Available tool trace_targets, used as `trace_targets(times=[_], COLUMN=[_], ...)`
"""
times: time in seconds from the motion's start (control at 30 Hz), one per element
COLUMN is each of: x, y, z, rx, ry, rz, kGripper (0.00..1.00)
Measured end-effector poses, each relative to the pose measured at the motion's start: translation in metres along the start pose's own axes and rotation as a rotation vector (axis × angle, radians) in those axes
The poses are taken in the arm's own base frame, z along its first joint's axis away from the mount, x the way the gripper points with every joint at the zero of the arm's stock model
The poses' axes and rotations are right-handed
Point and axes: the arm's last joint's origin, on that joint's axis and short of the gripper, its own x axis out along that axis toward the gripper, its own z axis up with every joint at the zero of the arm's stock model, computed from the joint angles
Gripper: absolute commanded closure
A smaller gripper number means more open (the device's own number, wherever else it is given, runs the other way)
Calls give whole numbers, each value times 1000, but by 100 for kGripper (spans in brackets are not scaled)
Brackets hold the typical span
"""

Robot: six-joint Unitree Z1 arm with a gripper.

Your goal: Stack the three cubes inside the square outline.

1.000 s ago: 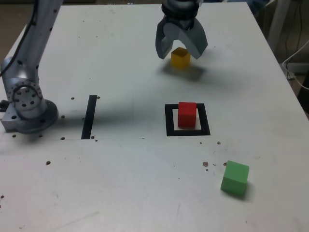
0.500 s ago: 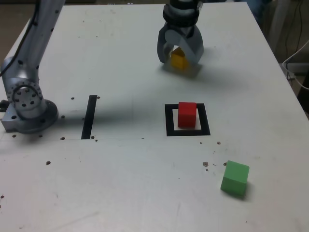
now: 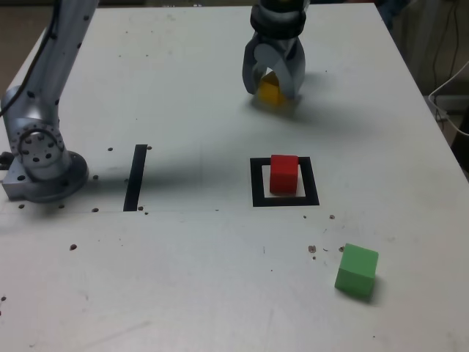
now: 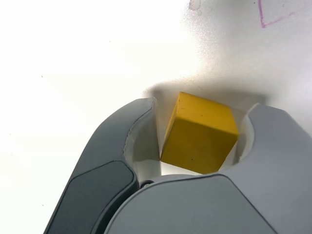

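Straddling the yellow cube [image 4: 201,132], the gripper [image 3: 272,94] is being held low at the table [image 3: 183,279], its 2 fingers standing partly spread; whether contact is being made cannot be told. The cube is being shown askew between them. In the exterior view, the red cube [image 3: 283,174] is being framed by the square outline [image 3: 258,183], while the green cube [image 3: 357,270] is being supported by the table, outside the outline, nearer the exterior view's right.
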Motion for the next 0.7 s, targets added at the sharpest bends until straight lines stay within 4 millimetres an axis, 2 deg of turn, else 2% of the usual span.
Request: trace_targets(times=[0.23, 0.53, 0.7], x=[-2, -5, -14], y=[0, 1, -3], z=[0, -1, -3], rx=[0, -4, -18], ry=[-5, -2, -14], rz=[6, 19, 33], kGripper=[76, 76, 76])
